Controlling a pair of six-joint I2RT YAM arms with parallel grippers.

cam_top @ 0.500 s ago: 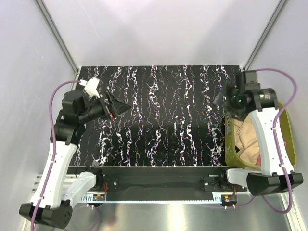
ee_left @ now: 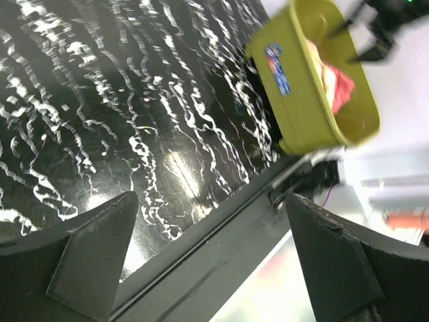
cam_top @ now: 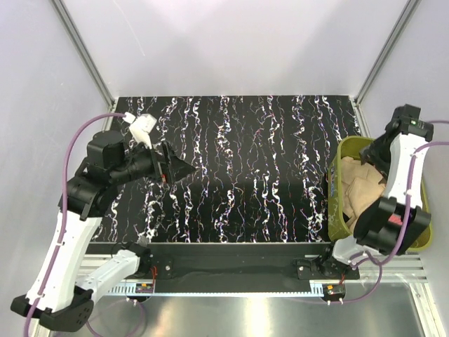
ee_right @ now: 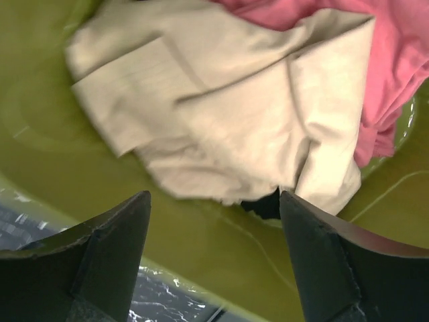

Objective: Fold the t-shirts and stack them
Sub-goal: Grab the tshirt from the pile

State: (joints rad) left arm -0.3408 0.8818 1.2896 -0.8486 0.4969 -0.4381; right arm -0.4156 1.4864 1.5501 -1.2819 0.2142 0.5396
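The tan-beige t-shirt [ee_right: 221,114] lies crumpled in the olive-green bin [ee_right: 201,248], with the salmon-red t-shirt [ee_right: 395,74] bunched under and beside it. In the top view the tan shirt [cam_top: 365,189] shows in the bin [cam_top: 339,210] at the table's right edge. My right gripper [cam_top: 375,151] hangs open and empty over the bin's far end; in the right wrist view its fingertips [ee_right: 214,198] are just above the tan shirt's edge. My left gripper [cam_top: 188,168] is open and empty above the left part of the table, and the left wrist view [ee_left: 211,198] shows nothing between its fingers.
The black marbled table [cam_top: 238,161] has grey walls at the back and sides. A black rail [cam_top: 224,256] runs along its near edge. The left wrist view shows the bin [ee_left: 301,94] with red cloth [ee_left: 340,87] inside and the right gripper [ee_left: 375,27] above it.
My right arm has swung right and back, from the bin's left rim to over the bin's far end. My left arm has shifted slightly, its gripper still open.
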